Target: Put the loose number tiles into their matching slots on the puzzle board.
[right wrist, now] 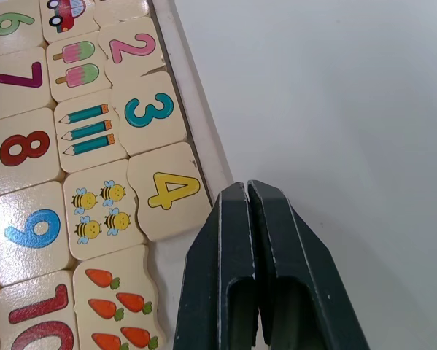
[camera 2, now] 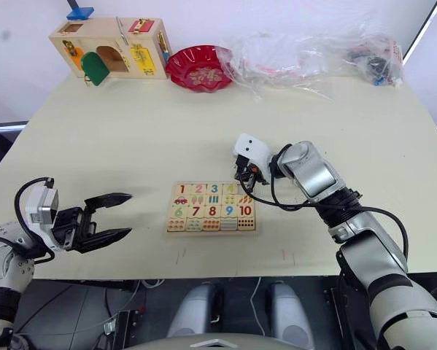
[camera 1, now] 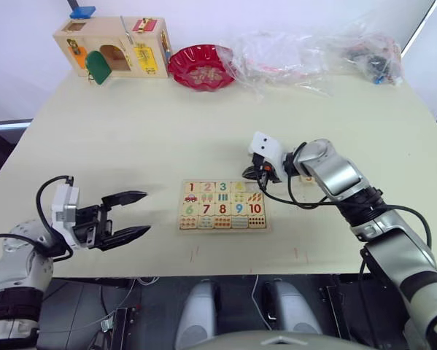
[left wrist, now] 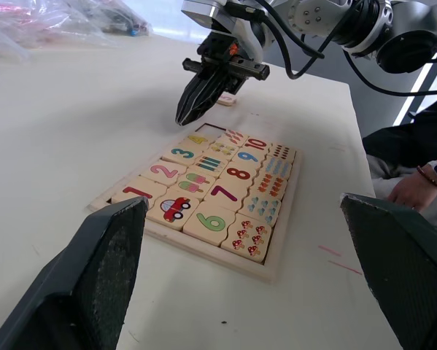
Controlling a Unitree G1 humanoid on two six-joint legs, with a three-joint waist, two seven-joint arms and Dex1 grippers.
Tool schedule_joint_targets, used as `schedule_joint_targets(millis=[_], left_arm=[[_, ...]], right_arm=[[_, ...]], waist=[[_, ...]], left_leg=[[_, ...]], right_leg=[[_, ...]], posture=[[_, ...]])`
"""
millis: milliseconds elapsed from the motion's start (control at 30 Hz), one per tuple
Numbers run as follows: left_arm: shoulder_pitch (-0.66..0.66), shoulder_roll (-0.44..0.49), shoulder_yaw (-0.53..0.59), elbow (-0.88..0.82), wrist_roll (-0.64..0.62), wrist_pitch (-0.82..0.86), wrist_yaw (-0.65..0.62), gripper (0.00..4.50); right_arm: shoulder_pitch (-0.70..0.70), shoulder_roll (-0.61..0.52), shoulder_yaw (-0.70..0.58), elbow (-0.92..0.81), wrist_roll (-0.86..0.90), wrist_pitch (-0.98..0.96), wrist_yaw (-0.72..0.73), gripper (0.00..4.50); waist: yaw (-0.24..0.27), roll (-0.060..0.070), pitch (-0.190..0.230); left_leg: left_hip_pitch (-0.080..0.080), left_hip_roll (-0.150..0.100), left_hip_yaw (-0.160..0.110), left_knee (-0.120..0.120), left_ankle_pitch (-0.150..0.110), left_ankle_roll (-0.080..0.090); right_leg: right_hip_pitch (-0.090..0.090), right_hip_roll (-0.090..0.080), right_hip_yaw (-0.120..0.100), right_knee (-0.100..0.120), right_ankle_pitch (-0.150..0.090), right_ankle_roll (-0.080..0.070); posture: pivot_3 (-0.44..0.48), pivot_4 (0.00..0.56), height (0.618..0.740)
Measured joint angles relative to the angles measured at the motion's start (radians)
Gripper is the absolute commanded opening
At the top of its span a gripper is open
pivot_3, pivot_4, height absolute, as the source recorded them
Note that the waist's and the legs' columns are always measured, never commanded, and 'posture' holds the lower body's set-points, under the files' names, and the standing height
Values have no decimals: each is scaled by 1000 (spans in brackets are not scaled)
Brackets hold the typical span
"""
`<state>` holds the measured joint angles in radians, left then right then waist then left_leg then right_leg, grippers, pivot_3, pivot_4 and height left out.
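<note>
cream table (camera 1: 130,138), one puzzle board (camera 1: 222,205), nineteen seated tiles (right wrist: 134,109)

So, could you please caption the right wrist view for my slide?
Shut right gripper poised at the puzzle board edge beside the seated 4 tile.

I see a puzzle board (right wrist: 192,109) of pale, smooth matt wood on a matt cream counter (camera 1: 203,131), a glossy red plastic bowl (camera 1: 201,67), crinkled clear plastic bags (camera 1: 291,55), and matt black gripper fingers (left wrist: 101,270).
</note>
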<state>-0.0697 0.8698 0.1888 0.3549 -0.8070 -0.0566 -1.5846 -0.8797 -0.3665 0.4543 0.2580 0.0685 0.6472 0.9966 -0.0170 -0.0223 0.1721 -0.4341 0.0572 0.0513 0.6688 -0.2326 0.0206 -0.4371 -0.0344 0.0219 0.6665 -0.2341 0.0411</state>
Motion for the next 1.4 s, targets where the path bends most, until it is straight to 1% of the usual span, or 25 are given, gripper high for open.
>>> schedule_joint_targets(millis=[667, 1100, 1167, 1267, 1367, 1400], left_arm=[[19, -14, 20, -10, 18, 1, 0, 4500], [27, -15, 31, -12, 18, 2, 0, 4500], [32, -19, 36, -18, 18, 3, 0, 4500], [37, -29, 40, -22, 19, 7, 0, 4500], [47, -39, 50, -31, 21, 12, 0, 4500], [49, -39, 53, -31, 21, 12, 0, 4500]], right_arm=[[2, 14, 18, 6, -54, -20, 41, 56], [17, 13, 12, -21, -54, -21, 53, 56], [42, 6, -14, -55, -31, -28, 57, 56], [86, -18, -86, -146, 44, -12, 79, 56], [202, -78, -181, -330, 146, -22, 114, 56], [220, -81, -192, -341, 153, -31, 113, 56]], waist=[[0, 0, 0], [0, 0, 0], [1, 0, 0], [4, 0, 0], [5, 0, 0], [5, 0, 0]], left_leg=[[0, 0, 0, 0, 0, 0], [0, 0, 0, 0, 0, 0], [0, 0, 0, 0, 0, 0], [0, 0, 0, 0, 0, 0], [1, 0, -2, 0, 0, 0], [1, 0, -2, 0, 0, 0]], right_leg=[[0, 0, 0, 0, 0, 0], [0, 0, 0, 0, 0, 0], [0, 0, 0, 0, 0, 0], [1, 0, 0, 0, 0, 0], [3, 0, -2, -2, 0, 0], [3, 0, -2, -2, 0, 0]], posture=[[0, 150, 740], [0, 150, 740], [0, 150, 740], [0, 150, 740], [0, 150, 740], [0, 150, 740]])
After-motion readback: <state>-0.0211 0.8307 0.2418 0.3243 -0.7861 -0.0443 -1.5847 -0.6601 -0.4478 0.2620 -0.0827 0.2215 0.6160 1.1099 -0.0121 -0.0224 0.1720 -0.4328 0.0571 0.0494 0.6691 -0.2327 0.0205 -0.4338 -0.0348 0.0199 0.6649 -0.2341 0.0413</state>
